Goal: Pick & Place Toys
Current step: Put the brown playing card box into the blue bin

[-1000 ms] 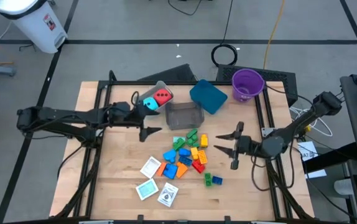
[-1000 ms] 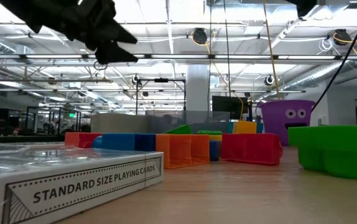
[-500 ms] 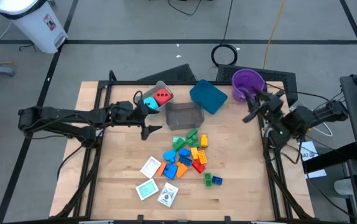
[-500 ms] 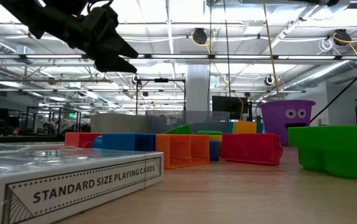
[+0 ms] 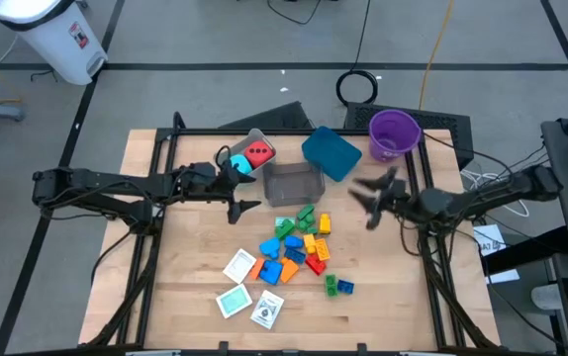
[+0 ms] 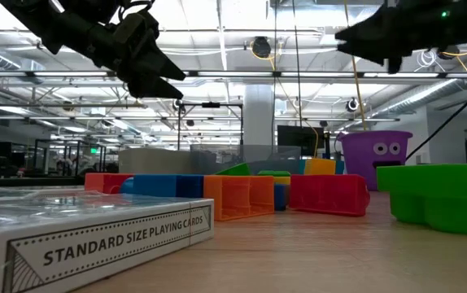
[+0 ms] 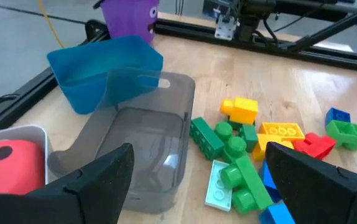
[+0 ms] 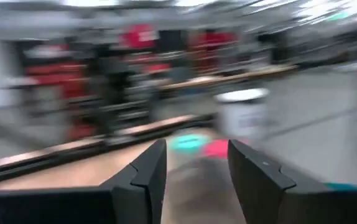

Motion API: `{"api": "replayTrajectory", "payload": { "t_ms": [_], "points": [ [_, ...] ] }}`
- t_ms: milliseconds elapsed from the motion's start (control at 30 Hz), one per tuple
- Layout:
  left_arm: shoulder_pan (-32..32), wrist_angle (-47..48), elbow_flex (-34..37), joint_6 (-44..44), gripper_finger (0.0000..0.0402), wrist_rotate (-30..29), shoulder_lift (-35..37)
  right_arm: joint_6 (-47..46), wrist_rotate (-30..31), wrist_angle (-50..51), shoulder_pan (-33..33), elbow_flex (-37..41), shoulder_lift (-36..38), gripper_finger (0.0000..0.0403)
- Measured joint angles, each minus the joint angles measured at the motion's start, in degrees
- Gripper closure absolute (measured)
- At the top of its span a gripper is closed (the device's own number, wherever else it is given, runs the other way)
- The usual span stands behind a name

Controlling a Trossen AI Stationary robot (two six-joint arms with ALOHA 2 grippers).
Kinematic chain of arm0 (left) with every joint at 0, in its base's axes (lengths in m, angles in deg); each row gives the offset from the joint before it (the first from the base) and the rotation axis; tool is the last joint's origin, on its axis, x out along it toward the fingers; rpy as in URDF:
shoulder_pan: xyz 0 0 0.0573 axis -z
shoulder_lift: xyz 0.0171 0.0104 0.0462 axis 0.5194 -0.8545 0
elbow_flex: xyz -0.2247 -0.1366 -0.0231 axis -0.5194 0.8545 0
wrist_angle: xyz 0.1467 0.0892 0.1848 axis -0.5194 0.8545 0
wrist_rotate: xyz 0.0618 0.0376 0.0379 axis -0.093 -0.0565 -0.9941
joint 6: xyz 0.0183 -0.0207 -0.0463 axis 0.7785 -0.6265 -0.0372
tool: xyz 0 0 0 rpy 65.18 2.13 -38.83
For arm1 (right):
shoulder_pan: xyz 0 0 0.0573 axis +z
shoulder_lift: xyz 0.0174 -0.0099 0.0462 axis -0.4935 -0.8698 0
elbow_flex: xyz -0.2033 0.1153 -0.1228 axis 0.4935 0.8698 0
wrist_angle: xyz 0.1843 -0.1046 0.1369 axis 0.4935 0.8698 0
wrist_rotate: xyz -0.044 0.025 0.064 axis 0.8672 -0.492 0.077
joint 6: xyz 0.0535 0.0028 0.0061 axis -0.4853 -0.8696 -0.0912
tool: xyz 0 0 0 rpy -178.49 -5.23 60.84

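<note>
card box point(image 6: 95, 232) reading "STANDARD SIZE PLAYING CARDS"

The high view looks straight down on the whole worktop point(image 5: 195, 297) from well above. The low view sits at worktop height, very close to a card box point(image 6: 95, 232), facing level across the brick pile point(image 6: 282, 195) into the room. The left wrist view looks down closely at the grey bin point(image 7: 141, 149) and the same bricks. The right wrist view is smeared; it seems to face across the worktop.
</note>
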Motion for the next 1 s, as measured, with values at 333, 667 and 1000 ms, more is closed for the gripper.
{"api": "replayTrajectory", "payload": {
  "t_ms": [333,667,1000],
  "points": [
    [-0.02,-1.03,0.00,-1.20,0.0021,-0.06,0.04,-4.93,-8.37,-5.74,8.97,0.00,-17.68,0.0240],
    [0.35,-0.83,0.00,-5.04,0.0037,-0.06,0.04,-4.61,-4.87,-9.26,13.32,-7.50,-36.53,0.0134],
    [7.62,18.70,0.00,-16.10,0.0028,6.39,0.05,-4.85,-4.78,-4.52,13.42,-10.54,-35.25,0.0132]
  ]
}}
